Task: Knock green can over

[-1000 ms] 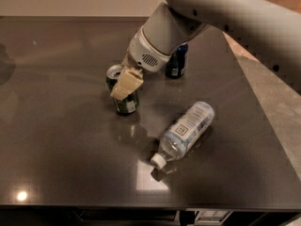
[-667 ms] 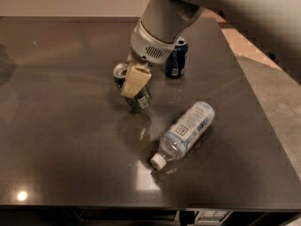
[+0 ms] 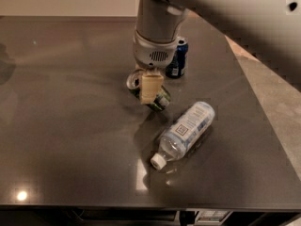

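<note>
The gripper [image 3: 151, 86] sits against the can [image 3: 161, 100], which leans mid-table [image 3: 70, 126] with its top toward 10 o'clock. I cannot tell whether the gripper is open or closed. A bottle [image 3: 186, 128] lies at the can's 5 o'clock.

The arm [image 3: 235, 13] is arching in from the upper right, its wrist [image 3: 155, 36] pointing straight down. The gripper [image 3: 151, 87] is hanging low beneath it, near the view's centre.
</note>
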Available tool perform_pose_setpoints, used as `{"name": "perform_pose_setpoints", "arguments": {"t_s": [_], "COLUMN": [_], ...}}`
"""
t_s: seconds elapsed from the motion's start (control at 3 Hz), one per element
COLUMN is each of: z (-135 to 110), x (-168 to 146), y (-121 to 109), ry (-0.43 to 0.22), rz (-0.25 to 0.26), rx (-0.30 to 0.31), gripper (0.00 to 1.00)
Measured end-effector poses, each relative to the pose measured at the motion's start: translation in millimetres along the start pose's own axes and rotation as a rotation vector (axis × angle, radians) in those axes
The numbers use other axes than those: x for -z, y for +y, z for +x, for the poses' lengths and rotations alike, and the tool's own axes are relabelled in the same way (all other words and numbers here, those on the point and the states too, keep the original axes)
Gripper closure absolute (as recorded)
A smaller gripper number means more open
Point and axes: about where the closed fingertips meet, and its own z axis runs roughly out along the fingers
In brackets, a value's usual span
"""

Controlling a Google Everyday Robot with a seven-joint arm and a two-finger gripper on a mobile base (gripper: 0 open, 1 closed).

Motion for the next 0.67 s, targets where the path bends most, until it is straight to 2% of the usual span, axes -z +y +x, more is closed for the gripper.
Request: {"name": "perform_pose_setpoints", "arguments": {"t_s": [0.33,0.67], "z": [5.9,5.9], "x": [-10.0,-16.0], "y": [7.5,12.0], "ry": [0.091,0.141], "rz": [-0.015,-0.024], "rx": [0.063,0.111], "gripper": [0.59,0.36]}}
